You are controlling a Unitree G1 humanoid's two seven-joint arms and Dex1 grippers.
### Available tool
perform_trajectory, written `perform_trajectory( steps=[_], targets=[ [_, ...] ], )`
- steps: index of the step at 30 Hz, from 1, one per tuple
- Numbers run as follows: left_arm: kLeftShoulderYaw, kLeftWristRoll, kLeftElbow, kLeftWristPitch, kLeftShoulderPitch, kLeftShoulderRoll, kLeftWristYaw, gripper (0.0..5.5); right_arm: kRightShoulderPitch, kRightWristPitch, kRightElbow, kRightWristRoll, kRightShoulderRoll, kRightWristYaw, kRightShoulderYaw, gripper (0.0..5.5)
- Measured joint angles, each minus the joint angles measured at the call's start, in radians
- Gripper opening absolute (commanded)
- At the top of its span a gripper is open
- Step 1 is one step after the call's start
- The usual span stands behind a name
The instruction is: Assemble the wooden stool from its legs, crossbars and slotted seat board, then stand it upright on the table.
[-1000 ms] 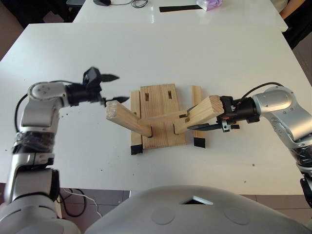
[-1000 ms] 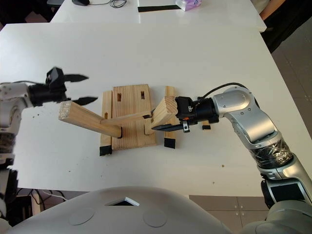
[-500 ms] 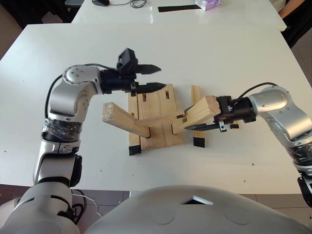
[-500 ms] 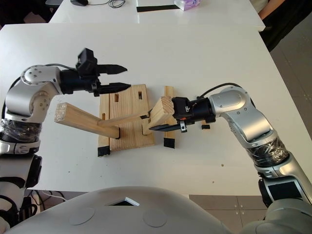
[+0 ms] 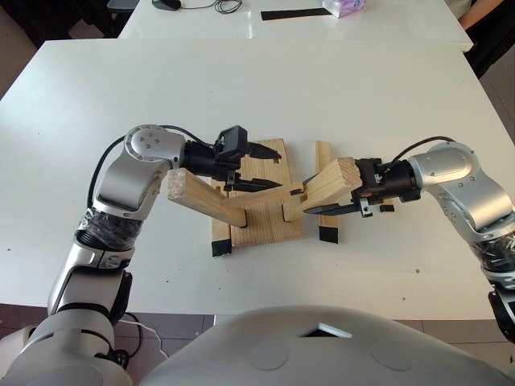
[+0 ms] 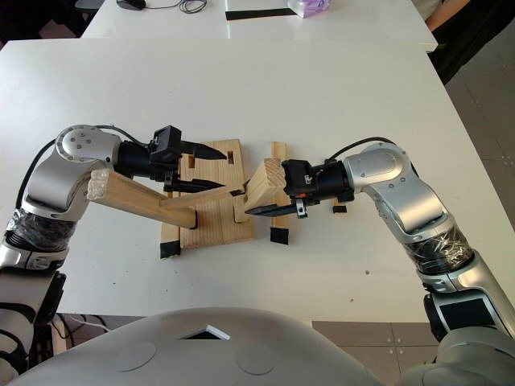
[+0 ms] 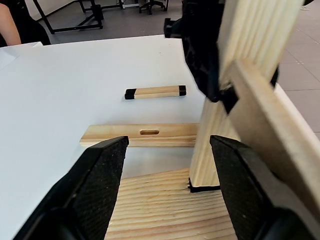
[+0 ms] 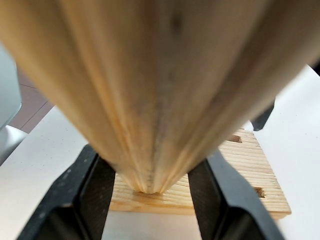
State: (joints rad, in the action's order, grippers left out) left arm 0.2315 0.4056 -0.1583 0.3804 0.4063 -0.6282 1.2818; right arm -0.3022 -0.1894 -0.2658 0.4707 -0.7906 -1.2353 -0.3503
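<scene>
Toward near edge of white table (image 5: 241, 88): 1 pale-wood slotted seat board (image 5: 272, 229), lying flat. Over it, 2 thick square wooden legs, left leg (image 5: 201, 197) and right leg (image 5: 326, 183), raised aslant, 1 thin crossbar (image 5: 269, 198) fitted to left leg only. Right gripper (image 5: 330, 197) pinching right leg; far finger hidden. Left gripper (image 5: 283, 170) spread above board, gripping nothing. 2 slim black-tipped rails flank board: left rail (image 5: 220, 233), right rail (image 5: 324, 154). 1 short black-ended bar (image 7: 155, 92) beyond right rail.

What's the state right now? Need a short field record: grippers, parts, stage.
left gripper: open, holding nothing, over the seat board near the crossbar
right gripper: shut on the right leg
legs: left leg and right leg rise tilted from the seat board, the crossbar fitted to the left leg only
seat board: flat on the table
loose part: slotted bar lying right of the board
stage: partly assembled, not upright
</scene>
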Motion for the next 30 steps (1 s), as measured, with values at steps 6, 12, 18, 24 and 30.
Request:
perform_trajectory(
  steps=[6, 12, 18, 24, 30],
  targets=[
    [0.000, 0.012, -0.060, 0.019, -0.023, -0.024, 0.013, 3.04, -0.004, 0.005, 0.011, 0.000, 0.006, -0.005, -0.001, 2.04],
    [0.001, 0.010, -0.083, 0.019, -0.040, -0.033, 0.007, 3.04, -0.006, 0.005, 0.011, 0.000, 0.008, -0.008, -0.003, 2.04],
    [0.014, -0.009, -0.067, 0.022, -0.042, -0.019, -0.023, 3.04, -0.015, 0.005, 0.018, 0.000, 0.014, -0.008, -0.005, 2.04],
    [-0.004, 0.012, -0.012, 0.065, -0.011, 0.047, -0.080, 3.04, -0.023, 0.005, 0.031, -0.004, 0.034, 0.007, -0.011, 2.04],
    [-0.049, 0.094, -0.009, 0.131, 0.040, 0.054, -0.082, 3.04, -0.023, 0.005, 0.031, -0.005, 0.034, 0.009, -0.013, 2.04]
  ],
)
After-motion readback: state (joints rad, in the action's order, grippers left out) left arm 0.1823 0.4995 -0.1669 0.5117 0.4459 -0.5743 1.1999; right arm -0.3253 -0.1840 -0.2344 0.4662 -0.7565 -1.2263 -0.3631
